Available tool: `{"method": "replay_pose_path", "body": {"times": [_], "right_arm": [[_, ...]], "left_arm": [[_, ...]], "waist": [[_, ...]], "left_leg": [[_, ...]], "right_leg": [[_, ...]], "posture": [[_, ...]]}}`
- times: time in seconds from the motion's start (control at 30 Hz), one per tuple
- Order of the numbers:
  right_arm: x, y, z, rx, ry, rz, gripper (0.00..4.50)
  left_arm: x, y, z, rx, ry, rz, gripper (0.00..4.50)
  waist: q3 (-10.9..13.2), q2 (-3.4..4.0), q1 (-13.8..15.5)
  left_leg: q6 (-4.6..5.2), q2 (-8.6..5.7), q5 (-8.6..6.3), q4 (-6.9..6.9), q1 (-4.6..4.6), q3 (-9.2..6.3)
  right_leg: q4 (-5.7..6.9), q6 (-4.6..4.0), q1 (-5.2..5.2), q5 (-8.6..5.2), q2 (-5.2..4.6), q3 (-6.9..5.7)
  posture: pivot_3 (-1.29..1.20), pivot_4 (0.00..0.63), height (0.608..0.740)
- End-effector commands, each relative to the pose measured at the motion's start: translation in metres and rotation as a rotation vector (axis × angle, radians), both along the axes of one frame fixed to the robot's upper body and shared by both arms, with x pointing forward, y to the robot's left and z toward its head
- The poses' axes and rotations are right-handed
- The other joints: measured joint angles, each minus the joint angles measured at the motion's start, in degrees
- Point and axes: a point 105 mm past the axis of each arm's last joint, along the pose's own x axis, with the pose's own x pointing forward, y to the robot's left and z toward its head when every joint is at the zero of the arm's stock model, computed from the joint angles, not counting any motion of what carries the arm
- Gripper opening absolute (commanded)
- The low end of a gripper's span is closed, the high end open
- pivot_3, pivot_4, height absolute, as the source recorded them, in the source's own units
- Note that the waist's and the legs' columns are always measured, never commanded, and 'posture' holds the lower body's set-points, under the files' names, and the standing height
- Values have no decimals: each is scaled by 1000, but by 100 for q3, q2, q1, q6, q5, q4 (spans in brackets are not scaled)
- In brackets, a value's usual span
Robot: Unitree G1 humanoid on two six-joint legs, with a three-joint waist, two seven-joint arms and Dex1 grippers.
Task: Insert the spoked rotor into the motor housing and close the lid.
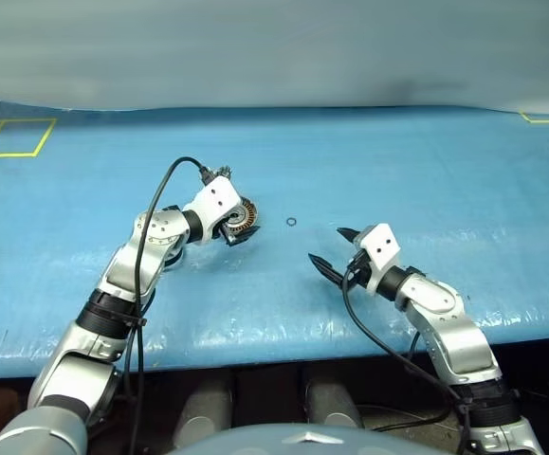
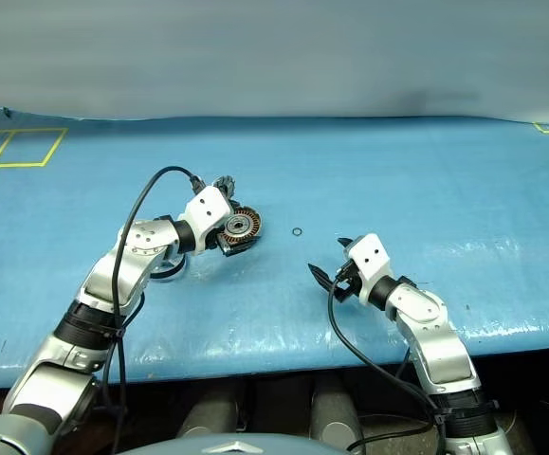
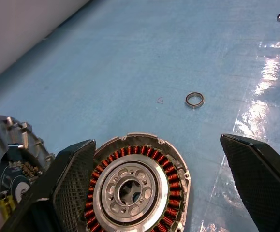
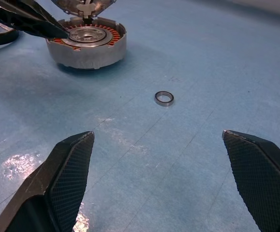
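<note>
Hovering with jaws spread, the left gripper (image 1: 237, 224) straddles the motor housing (image 3: 132, 186) on the blue table (image 1: 426, 161), apparently lining up a grasp; a small black ring (image 4: 164, 98) lies between; the right gripper (image 1: 333, 251) waits spread, holding nothing

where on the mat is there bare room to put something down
Bare: the mat beyond the right gripper, and the far strip toward the yellow tape. Crowded: by the left gripper, over the motor housing, with the black ring beside it.
</note>
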Motion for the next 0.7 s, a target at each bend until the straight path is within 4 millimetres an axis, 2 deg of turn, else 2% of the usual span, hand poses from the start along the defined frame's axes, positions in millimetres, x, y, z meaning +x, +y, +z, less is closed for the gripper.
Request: {"method": "replay_pose_path", "body": {"times": [0.03,0.27,0.5,0.7], "right_arm": [[2,4,10,-1,-48,21,4475],[5,10,18,-2,-62,57,4475],[2,12,14,-28,-35,82,4475],[3,12,20,-46,-38,96,4475]], "left_arm": [[1,-5,14,77,-33,-49,4500],[2,-7,17,265,-42,-136,4500],[5,-1,27,492,-90,-230,4500],[1,1,19,619,-88,-302,4500]], "waist": [[1,-1,-4],[5,-7,-20],[9,-14,-15],[10,-17,-19]], "left_leg": [[0,0,0,0,0,0],[0,1,0,0,0,0],[0,0,0,-4,-3,-2],[0,0,0,-4,-4,-1]], "right_leg": [[0,0,0,0,0,0],[1,0,-1,0,1,0],[0,-1,-3,-1,2,0],[1,-1,-4,-1,2,1]], "posture": [[0,150,740],[0,150,740],[0,150,740],[0,150,740]]}}
